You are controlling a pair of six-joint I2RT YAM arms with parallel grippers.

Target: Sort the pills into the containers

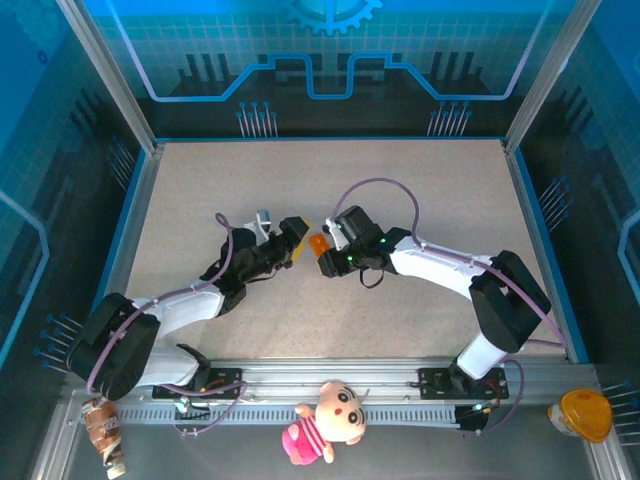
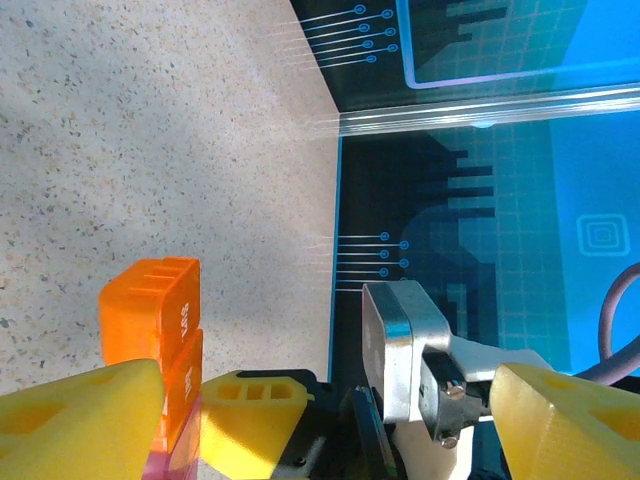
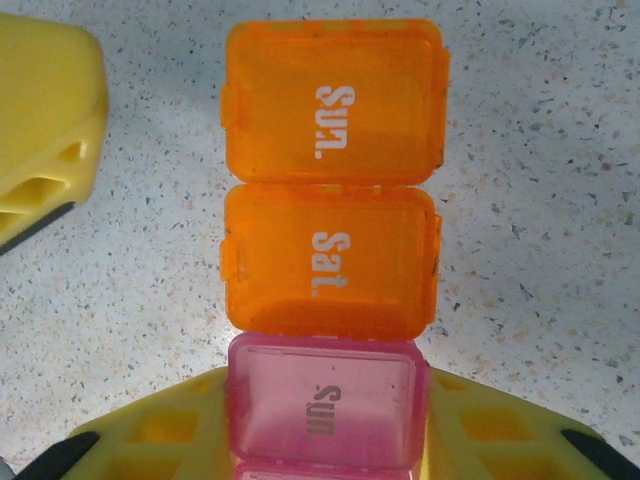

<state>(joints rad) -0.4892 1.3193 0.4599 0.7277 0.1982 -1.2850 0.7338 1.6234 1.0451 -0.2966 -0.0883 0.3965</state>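
Mid-table (image 1: 200, 190), the left gripper (image 1: 296, 236) stands with jaws wide apart, holding nothing. Just beside it at 3 o'clock are the containers (image 1: 317, 243), orange boxes toward 11 o'clock. The right gripper (image 1: 327, 251), at their 3 o'clock, is clamped on the pink end (image 3: 320, 410).

The containers (image 3: 330, 250) are a short strip of joined, box-like translucent compartments with rounded corners. Two are orange with white lettering, "Sun." at the free end and "Sat." next to it, followed by a pink-magenta one whose darker label looks like "Sun.", and all the visible lids are shut. The strip (image 1: 318, 243) is above the middle of the speckled tabletop (image 3: 540, 150) with its pink end clamped between the yellow fingers of the right gripper (image 3: 325, 400) and its orange end (image 2: 155, 320) pointing away from it; it is held clear of the surface.
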